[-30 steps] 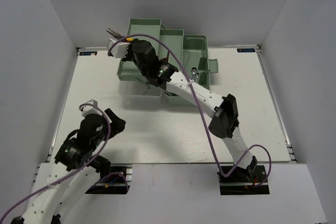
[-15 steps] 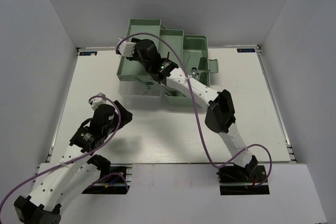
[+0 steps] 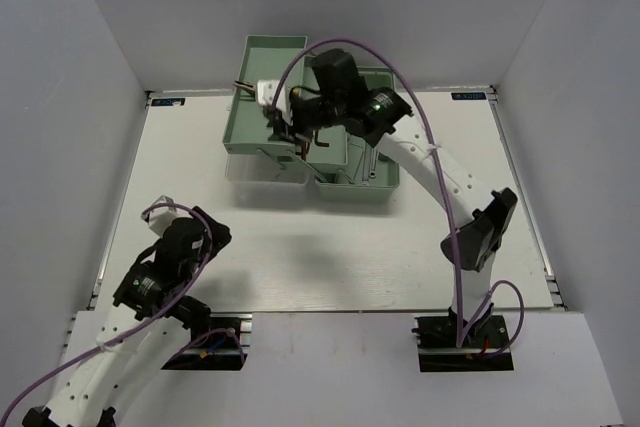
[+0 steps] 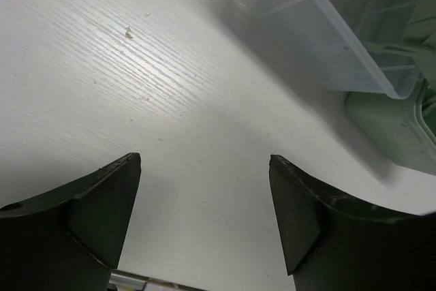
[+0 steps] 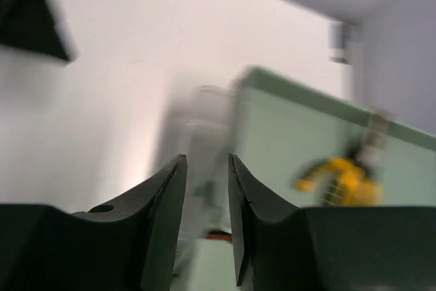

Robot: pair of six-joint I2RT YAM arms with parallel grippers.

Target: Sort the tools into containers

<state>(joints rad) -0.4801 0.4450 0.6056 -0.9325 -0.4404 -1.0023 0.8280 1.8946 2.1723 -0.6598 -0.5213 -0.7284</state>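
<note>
Fingers [image 4: 102, 202] of the left gripper [image 4: 204, 161] spread wide above the table [image 4: 170, 66]. Right gripper [image 5: 206, 160] hangs over the toolbox [image 3: 360, 192], fingers slightly apart and empty. Blurred yellow pliers [image 5: 340, 178] lie in its tray [image 5: 286, 141].

The left arm [image 3: 100, 357] and right arm [image 3: 430, 162] had white links, black joint housings, black bases [image 3: 465, 332], looping purple cables [image 3: 330, 44] and dark, curved fingers [image 4: 102, 202].

Right arm [image 3: 440, 172] overhangs toolbox [image 3: 275, 55]; table [image 3: 330, 247] free
</note>
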